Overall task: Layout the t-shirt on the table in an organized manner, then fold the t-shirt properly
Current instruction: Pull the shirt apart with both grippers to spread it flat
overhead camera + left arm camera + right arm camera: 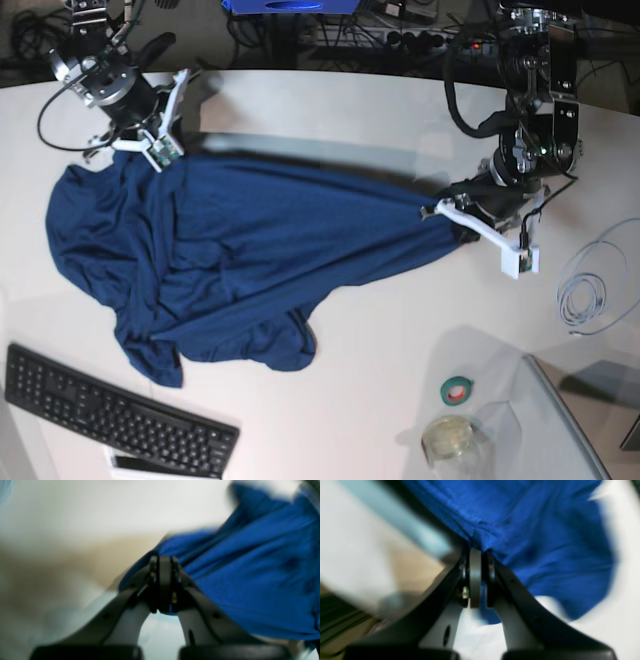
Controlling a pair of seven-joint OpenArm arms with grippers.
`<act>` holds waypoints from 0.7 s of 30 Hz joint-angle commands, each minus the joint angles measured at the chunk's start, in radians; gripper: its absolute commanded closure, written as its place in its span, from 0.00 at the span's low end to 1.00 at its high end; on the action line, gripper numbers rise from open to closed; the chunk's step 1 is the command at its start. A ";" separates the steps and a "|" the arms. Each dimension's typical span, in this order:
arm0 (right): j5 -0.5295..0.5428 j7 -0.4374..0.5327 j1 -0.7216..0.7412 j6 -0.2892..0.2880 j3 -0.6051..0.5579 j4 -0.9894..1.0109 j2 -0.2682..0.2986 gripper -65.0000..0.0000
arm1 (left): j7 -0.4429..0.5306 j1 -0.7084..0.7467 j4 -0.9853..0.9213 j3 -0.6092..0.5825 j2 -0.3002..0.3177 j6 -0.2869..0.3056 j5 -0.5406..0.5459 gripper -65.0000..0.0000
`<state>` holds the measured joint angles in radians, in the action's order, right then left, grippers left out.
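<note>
Lying rumpled across the white bench [380,330], the navy t-shirt [230,270] is stretched between our two arms. Our left end effector [163,562] is pressed together on a bunched corner of the cloth at the base view's right; our right end effector [477,555] pinches another bunch at that view's upper left. Near the shirt's lower hem sits a black keyboard [110,415], and farther right, a roll of green tape [458,390].
</note>
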<state>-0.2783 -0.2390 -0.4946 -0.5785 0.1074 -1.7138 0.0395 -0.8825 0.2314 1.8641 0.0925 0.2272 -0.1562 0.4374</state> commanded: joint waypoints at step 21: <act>0.594 0.059 0.044 0.213 0.348 -0.016 -0.019 0.23 | 0.032 0.115 -0.113 -0.001 -0.012 0.005 -0.325 1.00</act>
<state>0.3172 -0.1837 -0.4412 -0.3622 0.4652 -1.7203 0.0216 -0.8642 0.3485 1.7382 0.0879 0.2070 -0.1497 0.1207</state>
